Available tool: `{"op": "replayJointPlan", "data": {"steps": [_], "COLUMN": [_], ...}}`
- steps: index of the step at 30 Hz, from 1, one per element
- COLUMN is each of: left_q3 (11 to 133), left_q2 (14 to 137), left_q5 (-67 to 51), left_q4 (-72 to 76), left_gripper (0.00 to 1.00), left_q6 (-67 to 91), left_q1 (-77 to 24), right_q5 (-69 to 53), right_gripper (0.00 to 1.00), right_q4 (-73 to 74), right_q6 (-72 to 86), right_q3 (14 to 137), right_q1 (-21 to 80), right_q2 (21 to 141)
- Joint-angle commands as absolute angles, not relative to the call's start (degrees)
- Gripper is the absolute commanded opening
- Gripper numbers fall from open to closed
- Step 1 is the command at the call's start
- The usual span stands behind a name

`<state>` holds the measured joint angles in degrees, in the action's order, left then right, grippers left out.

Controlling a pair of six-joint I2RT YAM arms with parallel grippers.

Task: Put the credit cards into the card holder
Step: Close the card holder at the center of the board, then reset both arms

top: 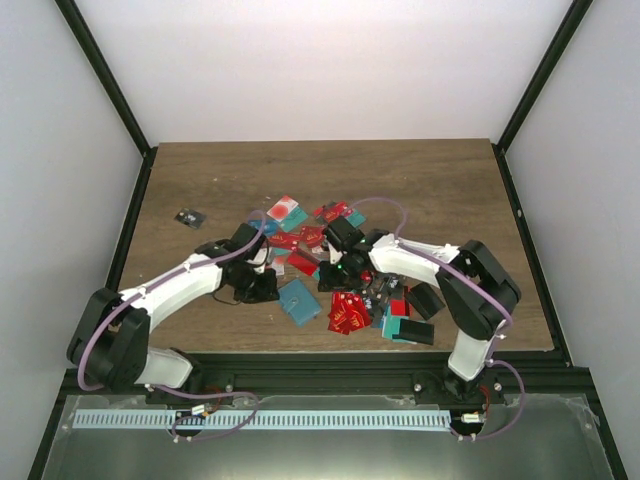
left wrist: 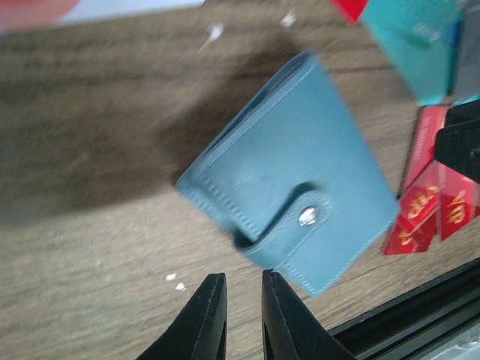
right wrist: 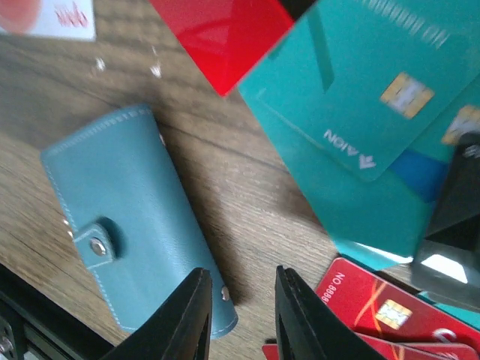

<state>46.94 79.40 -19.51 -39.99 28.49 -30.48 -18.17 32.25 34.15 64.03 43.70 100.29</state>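
Note:
The card holder (top: 300, 301) is a teal-blue wallet lying closed on the table, its strap snapped shut. In the left wrist view the card holder (left wrist: 292, 180) lies just ahead of my left gripper (left wrist: 243, 276), whose jaws are slightly apart and empty. In the right wrist view the card holder (right wrist: 127, 217) lies left of my right gripper (right wrist: 241, 274), which is open and empty, its left finger over the holder's corner. Teal cards (right wrist: 352, 82) and red cards (right wrist: 382, 307) lie close by. A heap of red cards (top: 348, 312) lies right of the holder.
More cards (top: 290, 215) are scattered behind the grippers. Black blocky cases (top: 425, 300) and a teal box (top: 408, 328) sit at the right front. A small black item (top: 188, 217) lies at the left. The table's front rail (left wrist: 420, 307) is near.

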Motion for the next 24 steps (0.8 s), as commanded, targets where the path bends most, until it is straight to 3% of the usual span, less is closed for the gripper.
{"op": "replayJointPlan", "data": {"steps": [1,13,17,24], "left_q3": [43.6,43.1,44.2,46.7], "left_q2": [79.0,85.8,83.7,76.9], "left_q5": [-18.7,-15.3,-9.9,-5.0], "left_q4": [-42.5,-40.7,-45.5,-52.4], "left_gripper": [0.16,0.18,0.21,0.26], "left_q6": [31.0,31.4,32.7,33.9], "left_q1": [-30.6,-30.6,-30.3,-29.4], "right_q5": [-23.9,-30.7,-33.5,-26.7], "right_gripper": [0.26,0.25,0.25,0.25], "right_q4": [27.0,24.0,23.3,26.7], "right_q6": [33.1,32.7,31.4,31.3], "right_q3": [61.5,63.9,66.5,67.1], "right_q1": [44.1,49.0,51.2,50.6], "right_q2": [102.9,108.5,110.0,105.5]}}
